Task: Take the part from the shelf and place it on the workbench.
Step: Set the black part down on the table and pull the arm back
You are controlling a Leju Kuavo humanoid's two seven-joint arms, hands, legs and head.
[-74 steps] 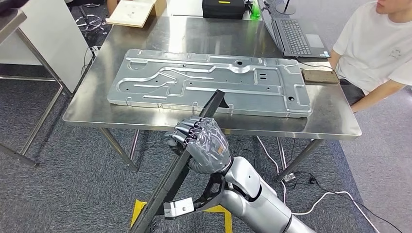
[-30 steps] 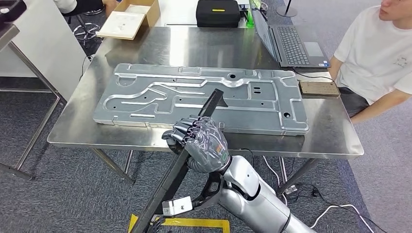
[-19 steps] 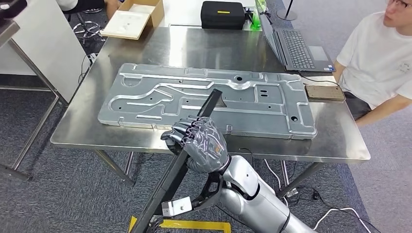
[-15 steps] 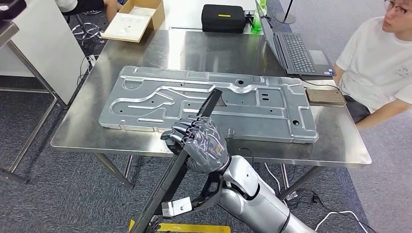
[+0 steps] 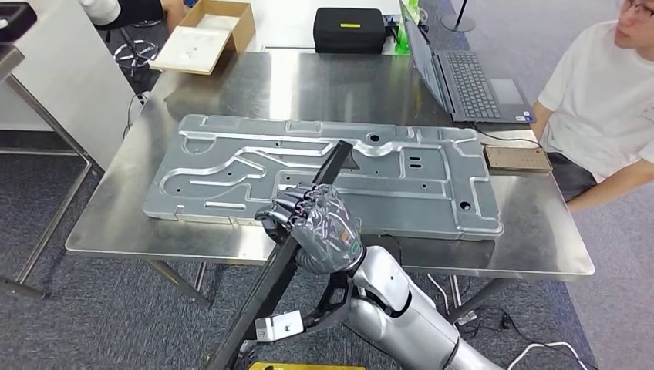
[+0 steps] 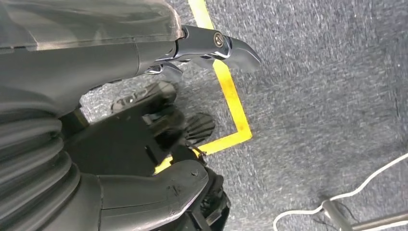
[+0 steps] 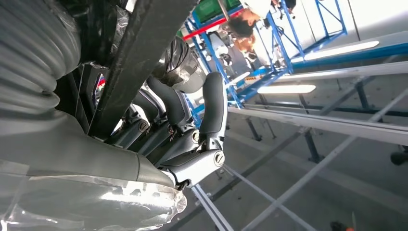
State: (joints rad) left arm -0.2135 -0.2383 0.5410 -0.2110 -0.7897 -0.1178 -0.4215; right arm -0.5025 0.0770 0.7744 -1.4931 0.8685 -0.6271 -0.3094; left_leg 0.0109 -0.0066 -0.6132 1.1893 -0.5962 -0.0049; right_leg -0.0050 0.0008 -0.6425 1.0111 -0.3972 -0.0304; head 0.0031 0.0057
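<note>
The part is a long black bar (image 5: 330, 171) held at a slant, with its top end over the near edge of the steel workbench (image 5: 339, 77). My right hand (image 5: 316, 227) grips it around the middle, just in front of the bench edge. The bar's lower end runs down toward the floor. Seen from the right wrist, the bar (image 7: 144, 53) crosses the palm of the right hand (image 7: 192, 125), whose fingers (image 7: 213, 103) are wrapped round it. My left hand (image 6: 144, 53) hangs over the carpet with its fingers apart and nothing in it.
A large stamped metal panel (image 5: 231, 166) covers most of the bench. A laptop (image 5: 470, 81), a black case (image 5: 348, 29), a cardboard box (image 5: 202, 27) and a brown block (image 5: 517, 159) lie at the back and right. A person (image 5: 601, 100) sits at the right end.
The whole view has shifted, so the camera has moved; the bench now sits nearer and lower in the picture. My right hand keeps the same hold on the bar.
</note>
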